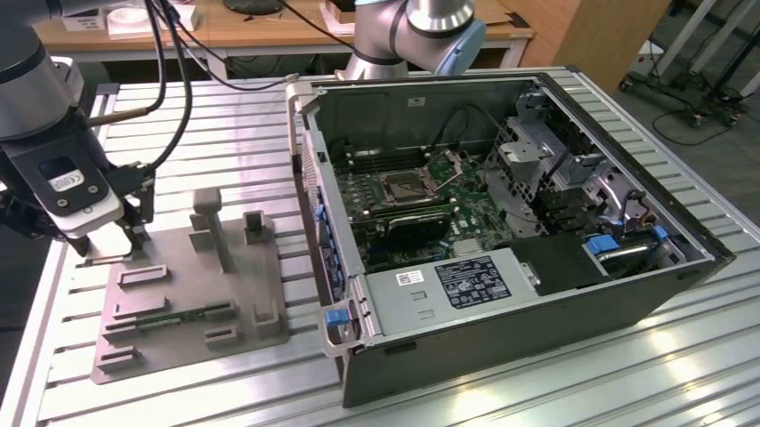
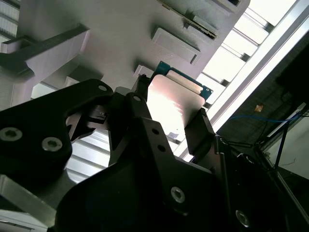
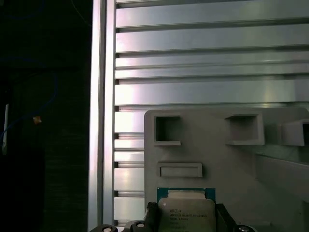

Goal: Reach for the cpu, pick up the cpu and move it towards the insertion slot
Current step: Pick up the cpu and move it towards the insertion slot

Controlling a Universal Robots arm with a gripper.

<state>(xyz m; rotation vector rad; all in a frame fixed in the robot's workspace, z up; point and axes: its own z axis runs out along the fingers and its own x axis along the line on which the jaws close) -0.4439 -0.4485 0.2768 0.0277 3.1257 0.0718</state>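
The cpu [image 2: 175, 104] is a flat silvery chip with a thin green-tan rim. It sits between the two black fingers of my gripper [image 2: 170, 107], which press on its opposite edges. In the first wrist view the cpu [image 3: 186, 209] lies at the near corner of the grey tray [image 3: 231, 159], with my gripper [image 3: 187, 220] shut around it. In the exterior view my gripper [image 1: 109, 251] is low over the tray's [image 1: 190, 298] far corner at the exterior view's left; I cannot tell whether the chip is off the tray. The insertion slot [image 1: 407, 187] lies in the green motherboard, its hinged plate raised.
The open computer case [image 1: 499, 213] stands at the exterior view's right, with a labelled grey box [image 1: 472, 281] at its front. Posts and blocks [image 1: 209, 227] rise from the tray. The ribbed aluminium table [image 1: 178, 107] ends close beside my gripper. Cables [image 1: 166, 71] hang over it.
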